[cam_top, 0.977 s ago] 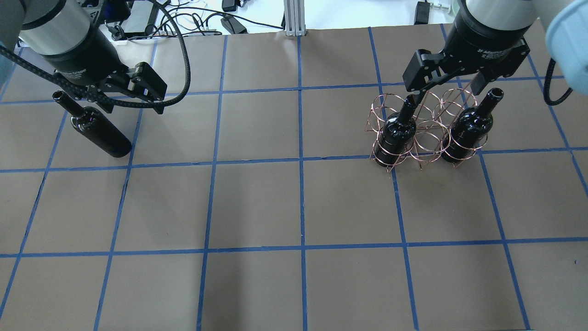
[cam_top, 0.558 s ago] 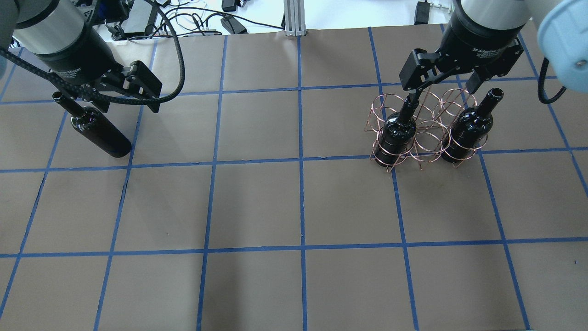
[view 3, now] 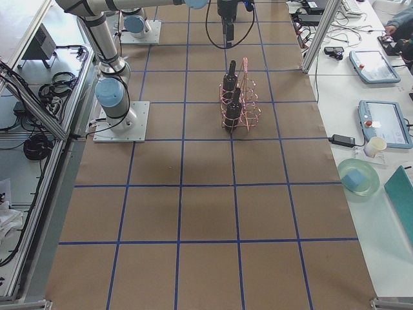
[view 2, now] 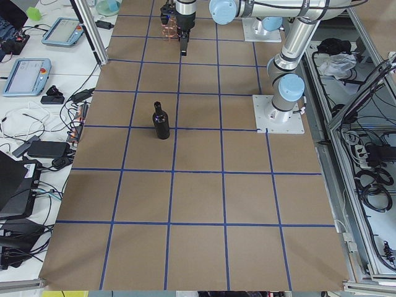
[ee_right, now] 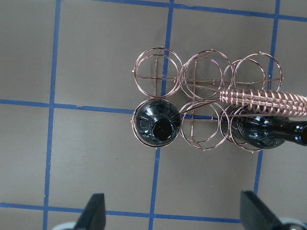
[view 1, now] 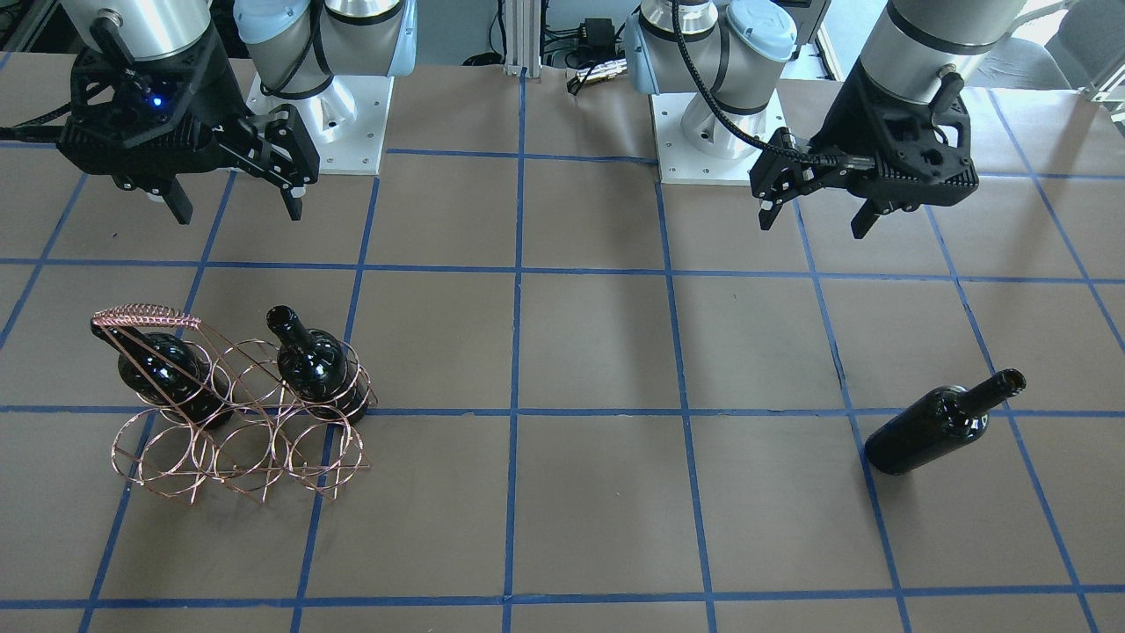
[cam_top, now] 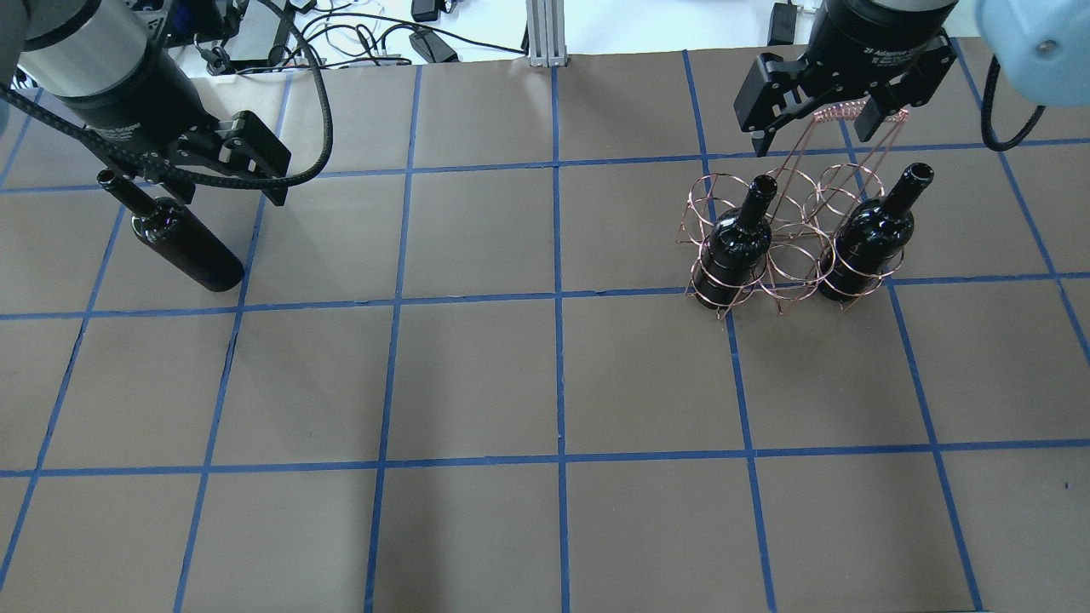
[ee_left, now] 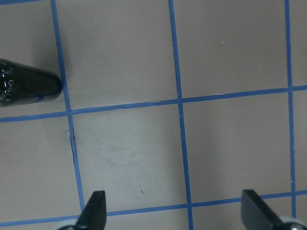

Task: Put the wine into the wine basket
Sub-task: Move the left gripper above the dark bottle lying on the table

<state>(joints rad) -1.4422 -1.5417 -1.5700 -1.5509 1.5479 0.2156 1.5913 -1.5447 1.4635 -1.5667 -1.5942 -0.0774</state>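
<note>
4 fixed views; 2 wrist, downward.

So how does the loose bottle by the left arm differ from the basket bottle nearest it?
The loose bottle stands on bare table; the basket bottle sits inside an end ring of the wine basket. The loose bottle is alone near the left gripper; the basket bottle is near the right gripper. Both are upright, glossy black, unlabelled and ungripped.

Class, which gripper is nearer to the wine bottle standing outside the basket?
Left. The left gripper hovers close beside the lone wine bottle; the right gripper is far off, above the wine basket.
</note>
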